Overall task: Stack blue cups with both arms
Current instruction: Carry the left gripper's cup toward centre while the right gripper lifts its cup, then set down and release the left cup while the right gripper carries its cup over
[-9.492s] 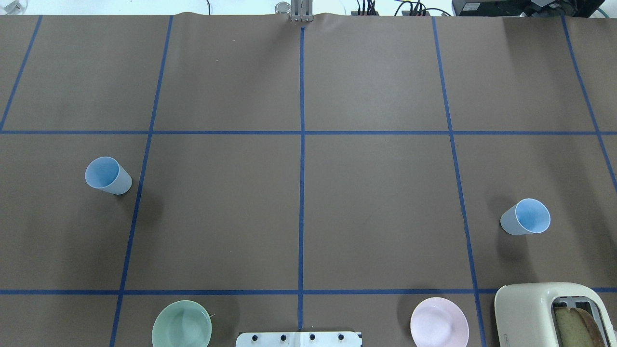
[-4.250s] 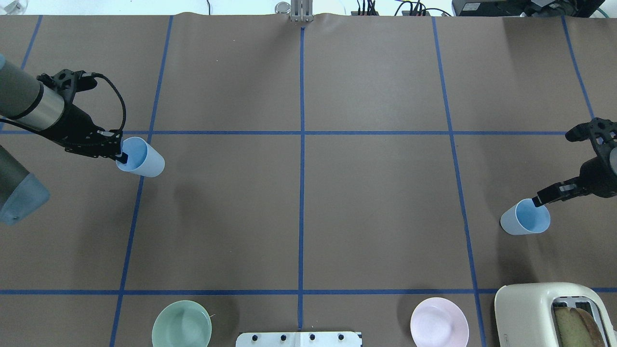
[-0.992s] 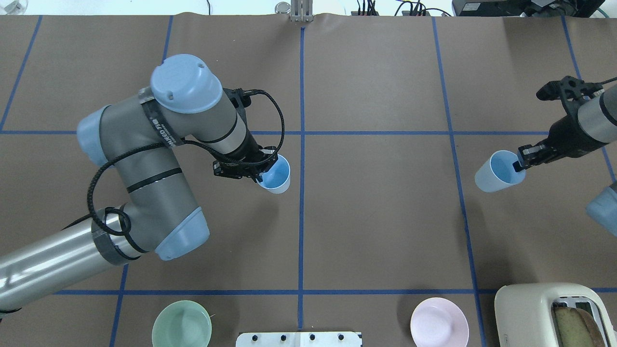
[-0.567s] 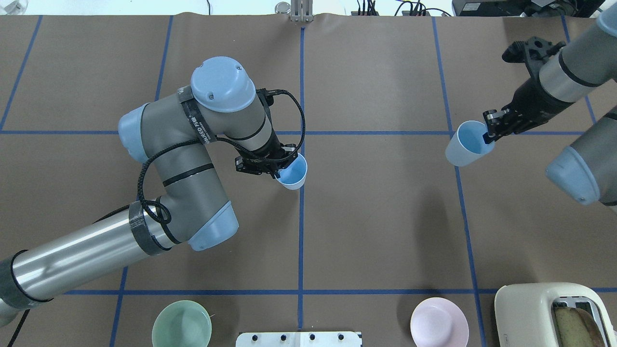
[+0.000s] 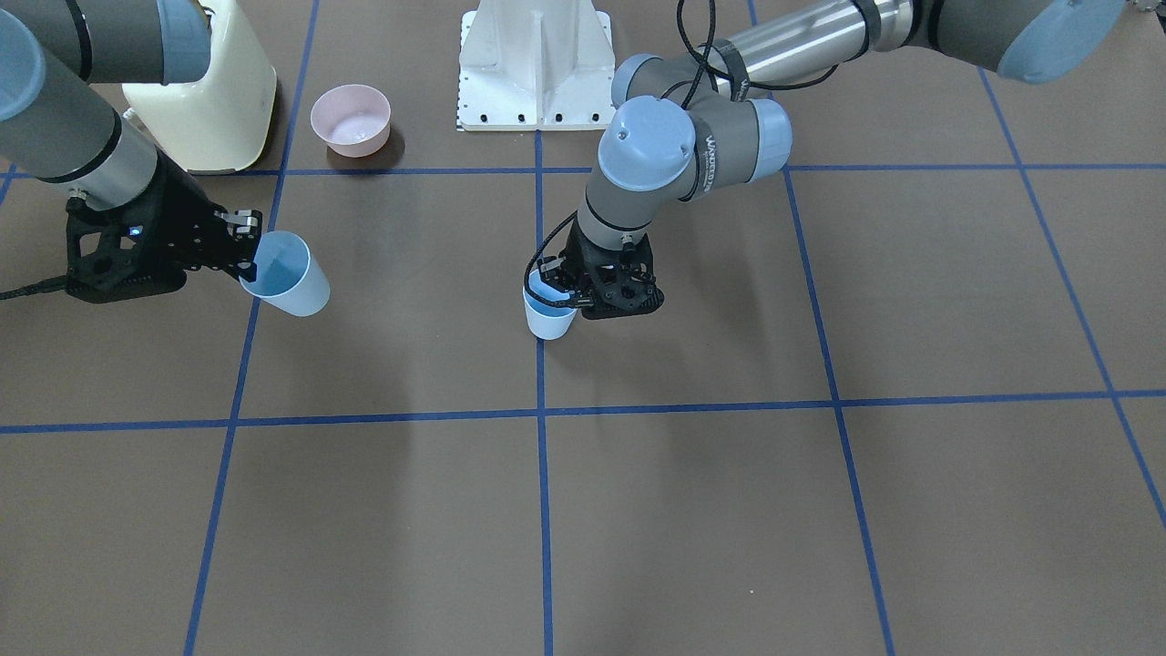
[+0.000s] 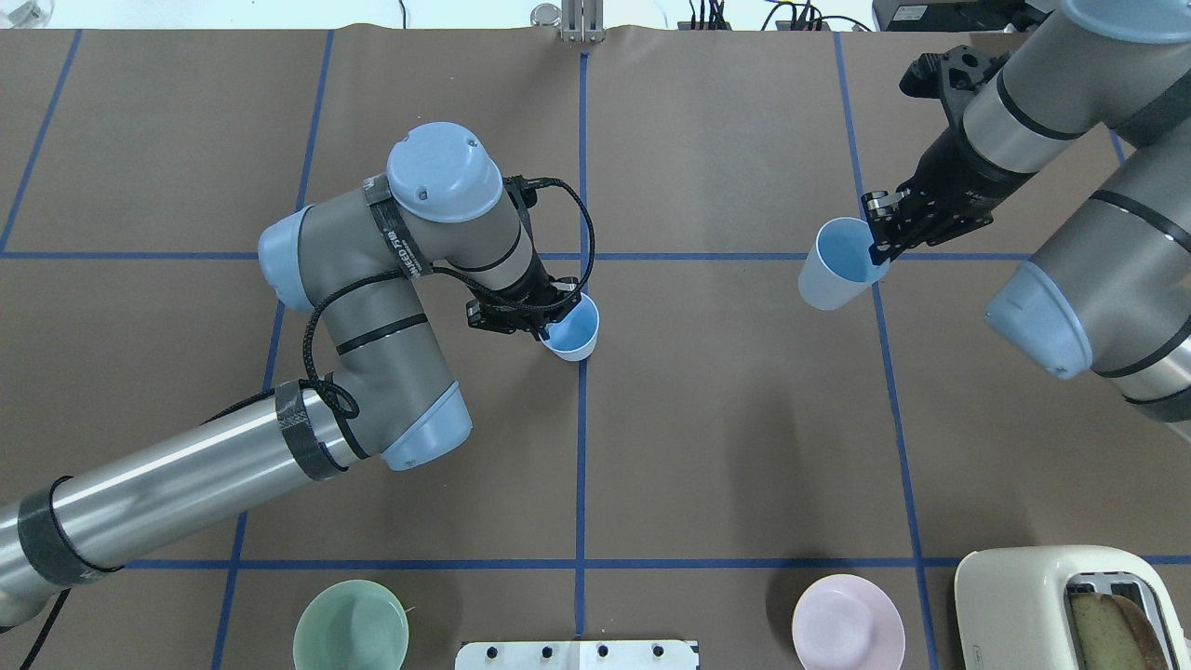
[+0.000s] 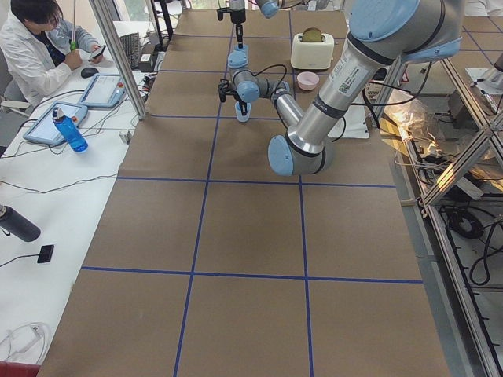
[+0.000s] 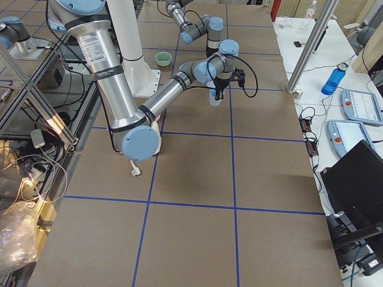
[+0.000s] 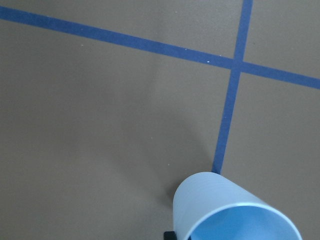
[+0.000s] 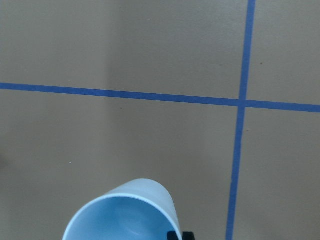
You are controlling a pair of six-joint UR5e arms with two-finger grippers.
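Observation:
My left gripper (image 6: 549, 328) is shut on the rim of one blue cup (image 6: 575, 330), held upright on the centre tape line, low over the table; whether it touches the paper I cannot tell. This cup also shows in the front view (image 5: 549, 321) under the left gripper (image 5: 557, 293) and in the left wrist view (image 9: 235, 212). My right gripper (image 6: 879, 247) is shut on the rim of the other blue cup (image 6: 831, 270), held tilted above the table, to the right of the first. It shows in the front view (image 5: 290, 276) and the right wrist view (image 10: 122, 212).
A cream toaster (image 6: 1061, 605) with bread stands at the near right corner. A pink bowl (image 6: 848, 622) and a green bowl (image 6: 351, 625) sit near the robot's edge, either side of the white pedestal (image 5: 537, 64). Blue tape lines grid the brown paper.
The left gripper has carried its cup right to the centre line. The right gripper has lifted its cup and carried it left and farther from the robot, towards the middle.

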